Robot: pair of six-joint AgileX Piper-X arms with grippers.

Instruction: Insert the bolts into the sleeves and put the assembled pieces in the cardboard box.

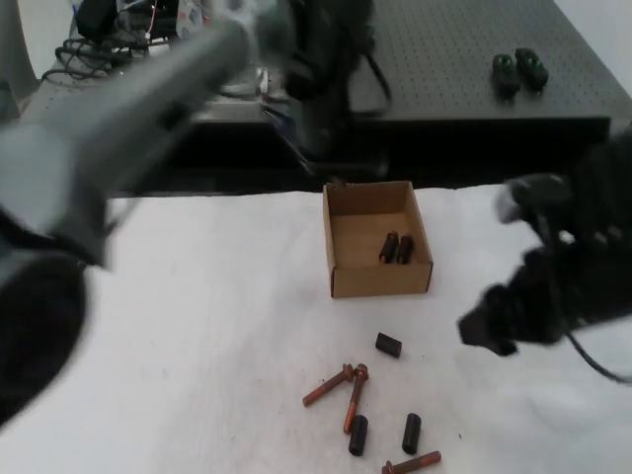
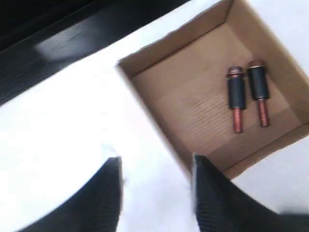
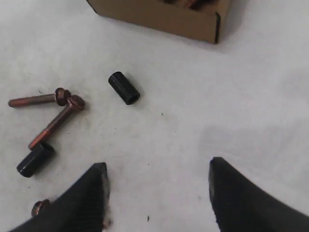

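Note:
The cardboard box [image 1: 341,281] stands mid-bench on the white cloth. Two bolts in black sleeves [image 2: 236,99] [image 2: 259,92] lie side by side inside it. My left gripper [image 2: 157,188] hangs open over the cloth at the box's [image 2: 159,121] outer wall, holding nothing. A loose black sleeve [image 3: 124,88] lies in front of the box, and two bare copper bolts [image 3: 38,100] [image 3: 55,121] meet at their heads nearby. Beside them is another sleeve [image 3: 35,159]. My right gripper [image 3: 157,179] is open and empty above the bare cloth near these parts.
Two sleeves [image 1: 357,434] [image 1: 411,433] and a third bolt [image 1: 413,462] lie near the front edge. A black perforated board [image 1: 464,89] carries two dark objects [image 1: 518,69] behind the cloth. Cables [image 1: 99,44] pile at the back left. The left arm [image 1: 148,109] crosses the left side.

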